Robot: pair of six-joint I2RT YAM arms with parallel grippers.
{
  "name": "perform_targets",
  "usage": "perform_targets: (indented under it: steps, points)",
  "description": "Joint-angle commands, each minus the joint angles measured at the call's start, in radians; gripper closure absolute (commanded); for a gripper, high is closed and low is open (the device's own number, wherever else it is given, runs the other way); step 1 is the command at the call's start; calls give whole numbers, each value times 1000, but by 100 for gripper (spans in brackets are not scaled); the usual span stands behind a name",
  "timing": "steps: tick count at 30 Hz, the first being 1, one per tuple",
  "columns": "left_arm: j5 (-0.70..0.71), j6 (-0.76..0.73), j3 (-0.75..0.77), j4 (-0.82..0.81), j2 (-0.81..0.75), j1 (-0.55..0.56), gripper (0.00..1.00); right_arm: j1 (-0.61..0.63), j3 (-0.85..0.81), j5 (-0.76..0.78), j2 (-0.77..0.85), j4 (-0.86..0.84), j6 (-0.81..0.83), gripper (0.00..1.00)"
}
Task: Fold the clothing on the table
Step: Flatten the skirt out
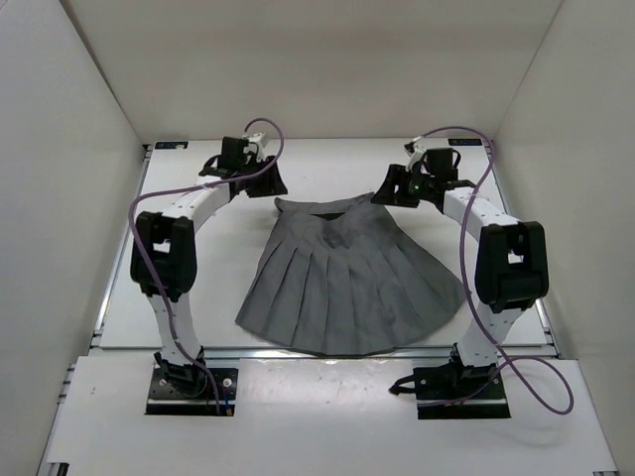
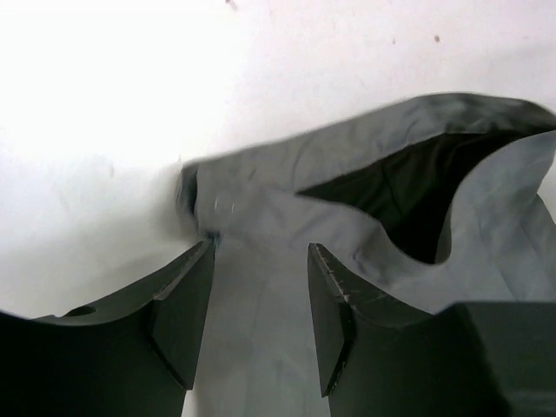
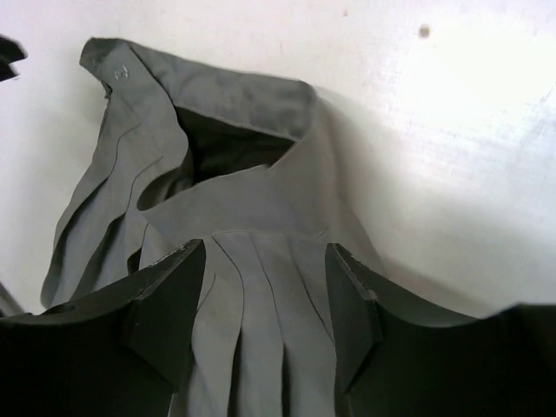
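Lying fanned out flat near the middle of the white table in the top view, the dark grey pleated skirt has its hem toward the arm bases and its waistband at the far end. The left gripper hangs just beside the waistband's left corner and the right gripper just beside its right corner.

The left wrist view shows that gripper's two dark fingers parted with nothing clamped between them. The waistband corner lies on the table just ahead, and cloth lies under the gap.

The right wrist view shows its jaws likewise apart and empty. Pleats run beneath the gap, and the waistband gapes open beyond.
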State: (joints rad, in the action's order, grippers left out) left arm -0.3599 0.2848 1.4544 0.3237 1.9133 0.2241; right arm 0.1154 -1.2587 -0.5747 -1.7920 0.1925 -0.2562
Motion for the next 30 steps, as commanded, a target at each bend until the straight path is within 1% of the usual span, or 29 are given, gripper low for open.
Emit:
perform_targets:
  steps: [1,3,10,13,15,17,18,19,20,22,25,27,30]
  points:
    - [39,-27,99,12,82,37,42,-14,-79,-7,-44,-31,66,44]
    - [67,-38,122,18,119,40,42,-23,-96,-11,-61,-5,80,42]
    - [148,-65,146,60,167,73,42,-25,-102,13,-70,-2,98,42]
    - [188,-64,124,41,156,86,42,-22,-110,21,-76,8,109,42]
    - [177,-56,120,38,139,77,42,-19,-113,18,-80,15,109,42]
    - [182,-39,87,11,93,83,37,-16,-105,22,-81,19,115,41]
    - [223,-29,51,-1,45,84,31,-20,-97,27,-78,25,114,42]
    - [223,-32,50,-2,30,84,31,-20,-97,27,-78,18,120,42]
    - [252,-38,41,0,24,80,30,-19,-102,16,-82,19,112,42]
    - [268,-42,27,8,9,72,33,-19,-103,9,-73,19,107,42]
    - [245,-30,11,12,22,44,33,1,-102,6,-75,16,107,42]
    - [246,-35,3,5,30,53,33,0,-102,10,-72,15,107,42]
    - [280,-47,38,9,68,81,33,3,-100,12,-73,16,100,40]
